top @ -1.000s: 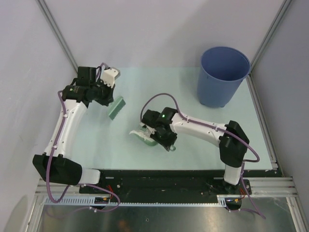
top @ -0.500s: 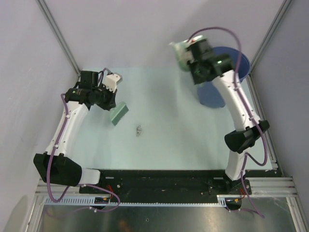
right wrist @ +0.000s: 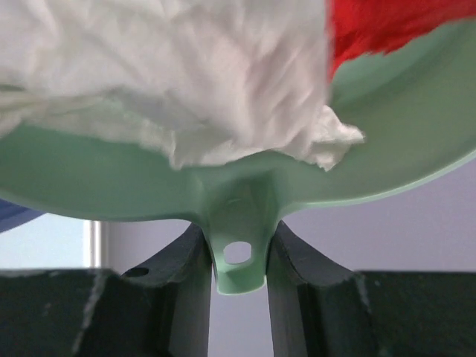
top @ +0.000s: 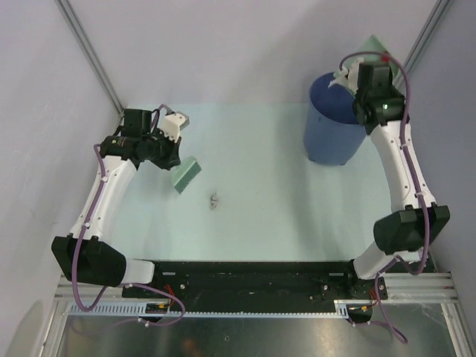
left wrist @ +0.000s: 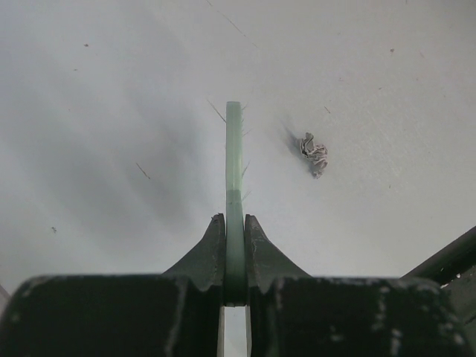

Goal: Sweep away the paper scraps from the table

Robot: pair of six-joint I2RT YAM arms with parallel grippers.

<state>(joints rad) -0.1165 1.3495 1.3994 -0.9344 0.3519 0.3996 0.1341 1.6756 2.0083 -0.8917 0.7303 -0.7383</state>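
Observation:
One small grey paper scrap (top: 215, 200) lies on the pale mint table (top: 275, 216), right of the brush; it also shows in the left wrist view (left wrist: 314, 154). My left gripper (top: 171, 158) is shut on the pale green brush (top: 185, 175), seen edge-on in the left wrist view (left wrist: 234, 160) with the jaws (left wrist: 234, 227) clamped on it. My right gripper (top: 370, 65) is raised over the blue bin (top: 331, 130), shut on the dustpan (top: 379, 44) handle (right wrist: 238, 256). A white crumple (right wrist: 186, 74) and a red piece (right wrist: 387, 26) lie in the pan (right wrist: 401, 141).
The blue bin stands at the table's far right corner. Grey walls and metal posts (top: 89, 56) enclose the table. The black and metal rail (top: 245, 271) runs along the near edge, with both arm bases on it.
My right arm lifted the dustpan off the middle of the table and swung it up and right, now above the bin. The grey scrap stayed on the table. My left arm barely moved.

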